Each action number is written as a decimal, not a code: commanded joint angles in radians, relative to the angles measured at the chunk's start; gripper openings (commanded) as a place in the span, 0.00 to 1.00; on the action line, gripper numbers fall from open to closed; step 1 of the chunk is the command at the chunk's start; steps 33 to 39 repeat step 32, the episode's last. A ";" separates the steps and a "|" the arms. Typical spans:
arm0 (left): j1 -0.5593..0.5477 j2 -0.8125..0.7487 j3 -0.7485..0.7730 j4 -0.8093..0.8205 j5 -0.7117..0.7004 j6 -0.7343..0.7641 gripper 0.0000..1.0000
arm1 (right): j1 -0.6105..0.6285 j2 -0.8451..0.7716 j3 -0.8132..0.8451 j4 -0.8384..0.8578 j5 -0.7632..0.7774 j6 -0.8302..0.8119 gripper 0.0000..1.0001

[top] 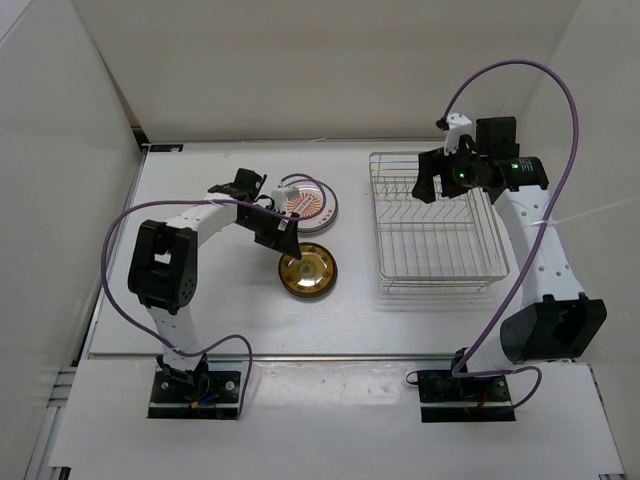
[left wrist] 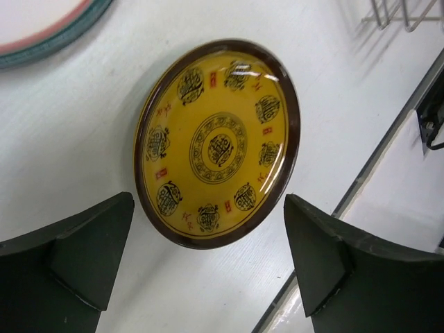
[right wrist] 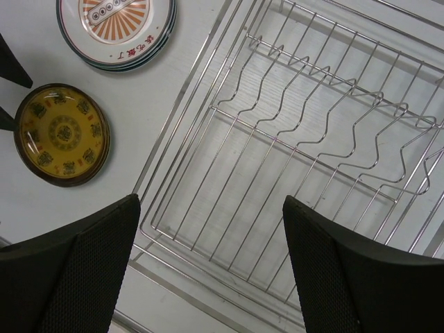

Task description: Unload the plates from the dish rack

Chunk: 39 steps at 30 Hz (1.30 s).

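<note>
hovering over the golden-yellow plate [left wrist: 218, 142] lying flat on the table [top: 200, 300], left gripper [left wrist: 209, 208] spread wide; right gripper [right wrist: 211, 202], also spread, hangs above the dish rack [top: 436, 278].

The top external view looks down from above and behind the arm bases. It is far enough back to hold the whole tabletop [top: 200, 320], the left arm [top: 165, 265], the right arm [top: 545, 250] and the dish rack [top: 440, 240].

The left wrist view faces steeply down from close by. The golden-yellow plate [left wrist: 217, 142] sits in the middle of it, with the left gripper [left wrist: 208, 205] at the lower edge.

The right wrist view looks down from higher up over the dish rack, with the right gripper [right wrist: 211, 205] framing its lower edge.

All three views share the golden-yellow plate and some part of the dish rack. The orange-centred plate [right wrist: 116, 28] shows in the top external and right wrist views.
</note>
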 commanded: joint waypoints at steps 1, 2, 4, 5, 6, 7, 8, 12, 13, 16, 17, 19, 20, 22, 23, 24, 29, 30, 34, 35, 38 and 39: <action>-0.009 -0.095 0.086 -0.054 -0.038 0.043 1.00 | 0.003 -0.035 0.005 0.025 -0.036 -0.003 0.86; -0.009 -0.095 0.120 -0.081 -0.055 0.043 1.00 | 0.003 -0.035 0.005 0.025 -0.045 -0.003 0.86; -0.009 -0.095 0.148 -0.112 -0.080 0.043 1.00 | 0.003 -0.045 0.014 0.025 -0.045 -0.003 0.86; -0.009 -0.107 0.158 -0.125 -0.115 0.043 1.00 | 0.003 -0.045 0.014 0.025 -0.045 -0.003 0.86; -0.009 -0.116 0.168 -0.125 -0.135 0.043 1.00 | 0.003 -0.054 0.014 0.025 -0.045 -0.003 0.88; -0.009 -0.151 0.168 -0.125 -0.200 0.043 1.00 | 0.003 -0.064 -0.007 0.043 -0.019 -0.003 0.91; -0.009 -0.173 0.168 -0.125 -0.244 0.026 1.00 | 0.003 -0.065 -0.022 0.043 0.013 0.014 1.00; 0.009 -0.283 0.159 -0.076 -0.509 -0.049 1.00 | -0.027 -0.068 -0.070 0.106 0.168 0.050 1.00; 0.035 -0.296 0.159 -0.076 -0.558 -0.066 1.00 | -0.042 -0.068 -0.070 0.106 0.179 0.051 1.00; 0.172 -0.320 0.214 -0.115 -0.581 -0.123 1.00 | -0.114 -0.042 -0.061 0.117 0.209 0.063 1.00; 0.243 -0.336 0.232 -0.135 -0.582 -0.132 1.00 | -0.133 -0.032 -0.061 0.117 0.209 0.063 1.00; 0.310 -0.366 0.232 -0.135 -0.600 -0.132 1.00 | -0.188 -0.032 -0.073 0.117 0.220 0.063 1.00; 0.372 -0.394 0.241 -0.145 -0.600 -0.132 1.00 | -0.205 -0.032 -0.073 0.117 0.220 0.063 1.00; 0.434 -0.425 0.241 -0.145 -0.600 -0.132 1.00 | -0.253 -0.045 -0.101 0.117 0.220 0.063 1.00; 0.465 -0.451 0.241 -0.155 -0.600 -0.132 1.00 | -0.282 -0.045 -0.101 0.117 0.220 0.063 1.00; 0.521 -0.465 0.231 -0.164 -0.582 -0.123 1.00 | -0.296 -0.066 -0.114 0.117 0.205 0.054 1.00; 0.631 -0.521 0.186 -0.174 -0.537 -0.097 1.00 | -0.334 -0.091 -0.139 0.126 0.194 0.044 1.00; 0.646 -0.521 0.177 -0.174 -0.528 -0.097 1.00 | -0.334 -0.091 -0.139 0.126 0.194 0.044 1.00; 0.646 -0.534 0.168 -0.186 -0.528 -0.086 1.00 | -0.343 -0.100 -0.148 0.126 0.194 0.054 1.00; 0.646 -0.534 0.168 -0.186 -0.528 -0.086 1.00 | -0.343 -0.100 -0.148 0.126 0.194 0.054 1.00; 0.646 -0.534 0.168 -0.186 -0.528 -0.086 1.00 | -0.343 -0.100 -0.148 0.126 0.194 0.054 1.00; 0.646 -0.534 0.168 -0.186 -0.528 -0.086 1.00 | -0.343 -0.100 -0.148 0.126 0.194 0.054 1.00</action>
